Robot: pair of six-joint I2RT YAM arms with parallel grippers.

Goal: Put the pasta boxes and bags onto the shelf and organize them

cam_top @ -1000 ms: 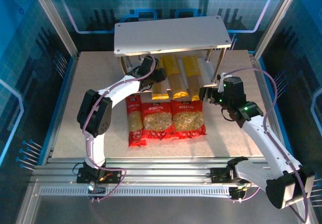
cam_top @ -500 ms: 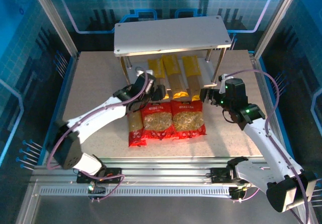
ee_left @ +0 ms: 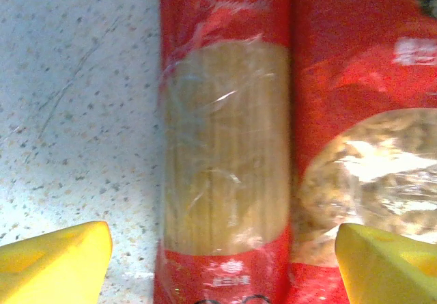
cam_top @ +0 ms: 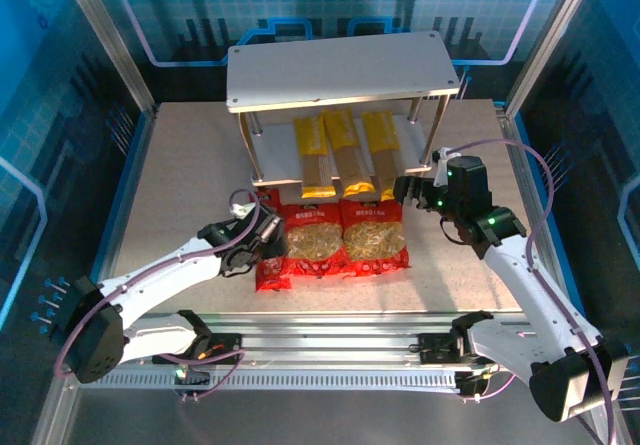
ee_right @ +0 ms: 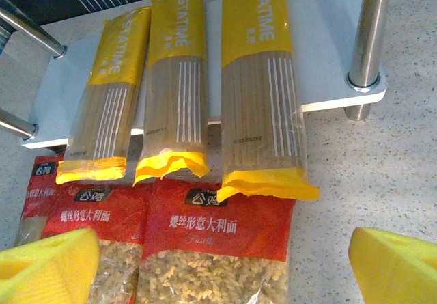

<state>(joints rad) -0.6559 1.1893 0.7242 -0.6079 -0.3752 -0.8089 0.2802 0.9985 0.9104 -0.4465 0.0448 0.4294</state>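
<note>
Noted bare speckled table (cam_top: 190, 185) at the far left. Found the left gripper (cam_top: 262, 245) low over the near middle of the table, above the red spaghetti pack (cam_top: 270, 273). Recorded its jaws as released. In the left wrist view, yellow fingertips (ee_left: 54, 263) wide apart, one over bare table and the other over the neighbouring bag, with nothing clasped between.

Found the red spaghetti pack flat on the table, lengthwise front to back, clear window up, right edge against the left bag (cam_top: 314, 240). Logged the right bag (cam_top: 374, 237) just beside it, long edges meeting. Both flat on the table directly in front of the shelf (cam_top: 340, 70), windows showing short beige pasta. All three red items not yet shelved.

Counted three packs on the lower board (ee_right: 321, 51) of the shelf: left yellow pack (cam_top: 311, 155), middle yellow pack (cam_top: 342, 155), right yellow pack (cam_top: 381, 155). Parallel, side by side, lengthwise front to back. Near ends overhanging the board's front edge towards the top edges of the bags; contact there not determinable.

Found the right gripper (cam_top: 408, 187) just right of the right yellow pack's near end, close to the front right leg (ee_right: 365, 37). Jaws released, tips spread wide in the right wrist view, nothing held.
</note>
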